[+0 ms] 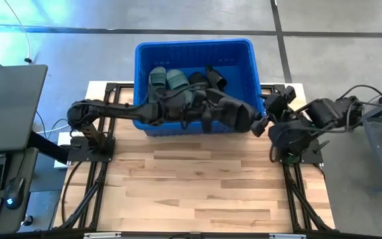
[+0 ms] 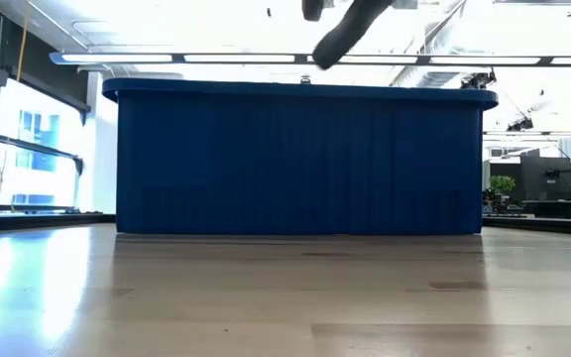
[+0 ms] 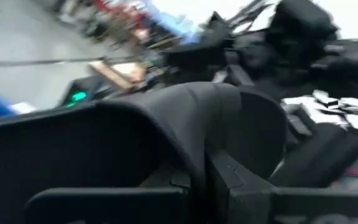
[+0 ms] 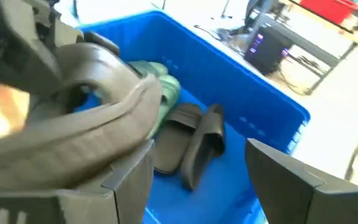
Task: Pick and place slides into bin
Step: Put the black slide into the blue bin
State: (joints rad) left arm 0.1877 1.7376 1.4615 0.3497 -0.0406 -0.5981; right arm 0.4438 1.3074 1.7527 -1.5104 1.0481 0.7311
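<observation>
Over on the left, the left arm stretches across the near rim of the blue bin (image 1: 144, 50), and its left gripper (image 1: 244, 118) is clamped tight on a black slide (image 1: 227, 106), carried just above the bin's near right corner. In the left wrist view that black slide's strap (image 3: 229, 118) fills the frame, pressed against the dark fingers (image 3: 241, 186). Inside the bin, two sage green slides (image 1: 168, 79) lie side by side toward the far left, with other black slides (image 1: 207, 78) beside them toward the middle; blue floor shows free along the far right wall. To the right, the right gripper (image 1: 265, 123) hangs just off the bin's near right corner, jaws spread wide and holding nothing, close to the carried slide. The wooden table (image 1: 197, 192) lies bare and open from the bin's near wall to the near edge.
</observation>
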